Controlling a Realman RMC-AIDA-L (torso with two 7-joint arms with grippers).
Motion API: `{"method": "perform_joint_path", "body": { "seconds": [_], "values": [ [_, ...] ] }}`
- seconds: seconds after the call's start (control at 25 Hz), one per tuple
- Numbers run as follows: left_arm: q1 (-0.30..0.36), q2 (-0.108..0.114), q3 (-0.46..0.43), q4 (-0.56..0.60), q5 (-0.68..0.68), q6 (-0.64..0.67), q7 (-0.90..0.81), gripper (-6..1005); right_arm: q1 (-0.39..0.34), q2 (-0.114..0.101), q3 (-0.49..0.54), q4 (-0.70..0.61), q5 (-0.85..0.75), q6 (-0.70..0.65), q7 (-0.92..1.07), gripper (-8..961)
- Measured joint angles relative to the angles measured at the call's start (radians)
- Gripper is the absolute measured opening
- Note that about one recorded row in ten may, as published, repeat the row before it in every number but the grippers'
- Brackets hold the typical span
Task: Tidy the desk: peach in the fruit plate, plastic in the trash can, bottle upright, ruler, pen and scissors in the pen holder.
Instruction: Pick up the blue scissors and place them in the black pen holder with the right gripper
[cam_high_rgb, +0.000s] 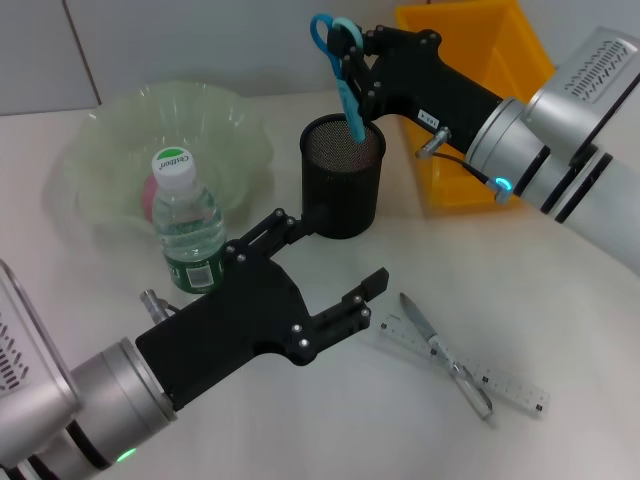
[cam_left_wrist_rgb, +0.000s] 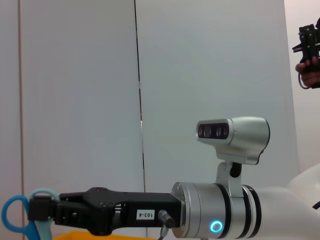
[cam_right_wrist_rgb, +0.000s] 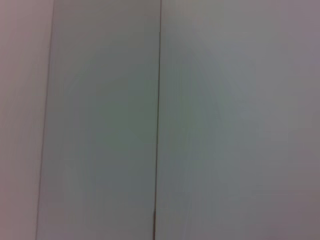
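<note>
The right gripper (cam_high_rgb: 350, 62) pinches the scissors (cam_high_rgb: 341, 68) by their blue handles, blade tip dipping into the pen holder (cam_high_rgb: 343, 178) on the desk (cam_high_rgb: 560, 300). The left gripper (cam_high_rgb: 330, 265), fingers spread, hovers just beside the upright bottle (cam_high_rgb: 188, 222) (peach (cam_high_rgb: 148, 196) already in the fruit plate (cam_high_rgb: 120, 130)). The pen (cam_high_rgb: 445, 352) lies across the ruler (cam_high_rgb: 468, 366), well apart from the trash can (cam_high_rgb: 480, 110).

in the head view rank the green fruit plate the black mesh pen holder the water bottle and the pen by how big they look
1. The pale green scalloped fruit plate.
2 and 3. The black wire-mesh pen holder and the clear plastic water bottle look about alike; the bottle is partly hidden by the left gripper, so no ranking.
4. The slim silver-grey pen.
</note>
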Motion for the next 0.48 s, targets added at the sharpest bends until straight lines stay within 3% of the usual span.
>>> {"method": "perform_joint_path", "body": {
  "seconds": [0.48],
  "values": [
    [-0.029,0.000,0.007,-0.015,0.000,-0.001,0.000,784,-0.002,0.000,-0.008,0.004,0.000,0.047,0.000,133]
  ]
}}
